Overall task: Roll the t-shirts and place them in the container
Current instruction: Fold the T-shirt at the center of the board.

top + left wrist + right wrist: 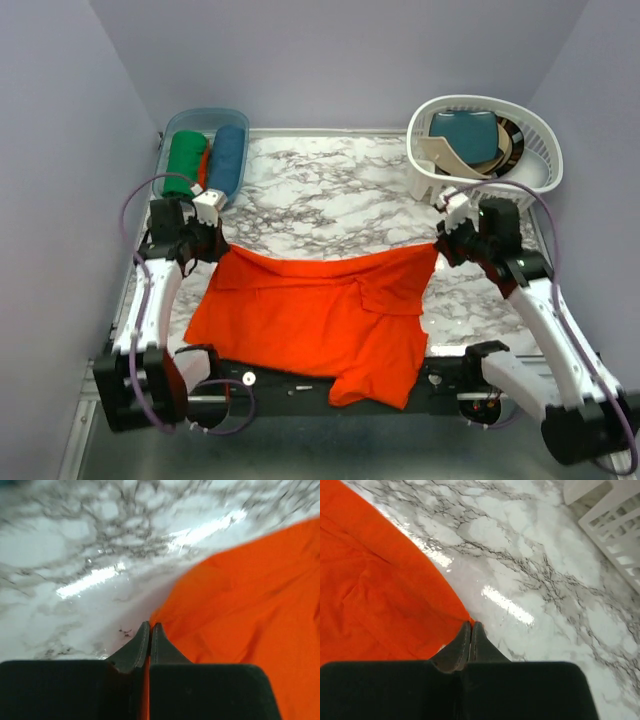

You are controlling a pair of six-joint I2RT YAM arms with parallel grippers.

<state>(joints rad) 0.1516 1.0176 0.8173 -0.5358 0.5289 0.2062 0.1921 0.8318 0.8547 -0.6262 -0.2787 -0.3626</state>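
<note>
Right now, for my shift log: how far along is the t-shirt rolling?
Done: a rolled green t-shirt and blue t-shirt sit in the bin. In hand: left fingers and right fingers are shut on far corners of the orange t-shirt, which lies unrolled. Left: rolling it, plus whatever cloth the basket holds.

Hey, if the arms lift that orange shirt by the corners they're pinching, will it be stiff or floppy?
Probably floppy: the orange shirt dips along its far edge between the left gripper and right gripper, and it lies wrinkled. Likely light, as thin fingertip pinches hold it. It may slide easily on the glossy marble table.
</note>
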